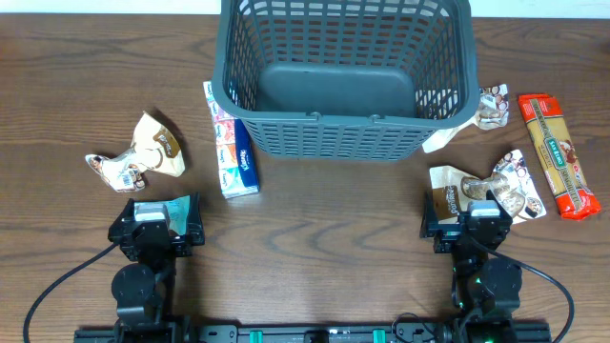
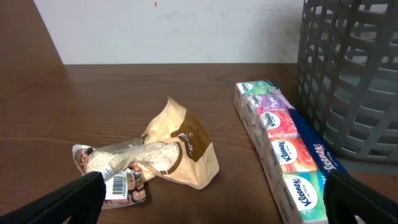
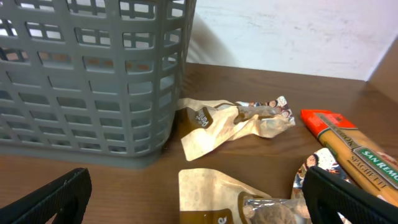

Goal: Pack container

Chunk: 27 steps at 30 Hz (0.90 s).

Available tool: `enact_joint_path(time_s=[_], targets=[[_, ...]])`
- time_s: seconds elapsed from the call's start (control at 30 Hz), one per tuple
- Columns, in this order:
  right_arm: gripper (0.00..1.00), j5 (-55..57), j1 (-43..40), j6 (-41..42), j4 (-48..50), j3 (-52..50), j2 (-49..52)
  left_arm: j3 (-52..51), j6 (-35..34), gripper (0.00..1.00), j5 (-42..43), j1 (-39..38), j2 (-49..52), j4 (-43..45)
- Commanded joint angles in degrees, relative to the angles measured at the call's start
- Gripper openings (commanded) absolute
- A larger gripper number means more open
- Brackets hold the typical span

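Note:
The container, a large dark grey lattice basket, stands empty at the back centre; it also fills the right of the left wrist view and the left of the right wrist view. My left gripper rests open near the front left, with a crumpled tan snack packet ahead of its jaws and nothing between them. My right gripper is open at the front right, its jaws just short of another tan packet.
A long Kleenex tissue pack lies by the basket's left wall. Right of the basket lie a third tan packet and a red spaghetti pack. Bare wooden tabletop lies between the arms.

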Motion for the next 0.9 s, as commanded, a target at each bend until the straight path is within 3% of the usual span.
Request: enact_joint_path(time_s=[0.0,0.23,0.4,0.5,0.63,0.73,0.87], targets=[[0.99,-0.4,0.3,7.3,0.2,-0.5,-0.4,-1.6,-0.3,0.99,0.1,0.3,-0.4,-0.6],[0.99,10.0,0.3,11.5,2.6,3.1,-0.4,-1.6,-0.3,0.99,0.1,0.3,-0.4,-0.6],[0.99,30.4,0.3,10.9,-0.8,16.2,3.2,-1.6,-0.3,0.99,0.1,0.3,-0.4,-0.6],[0.99,37.2,0.3,8.8,-5.9,26.9,8.8,-1.6,-0.3,0.99,0.1,0.3,-0.4,-0.6],[0.99,28.9,0.3,9.0,-24.7,43.8,16.4,-1.6,-0.3,0.99,0.1,0.3,-0.4,-0.6],[0.99,9.8,0.3,10.5,-39.3,50.8,19.3,-1.6,-0.3,0.99,0.1,0.3,-0.4,-0.6],[0.99,1.3,0.3,10.9,-36.8,50.8,20.0,-1.6,-0.3,0.99,0.1,0.3,-0.4,-0.6]])
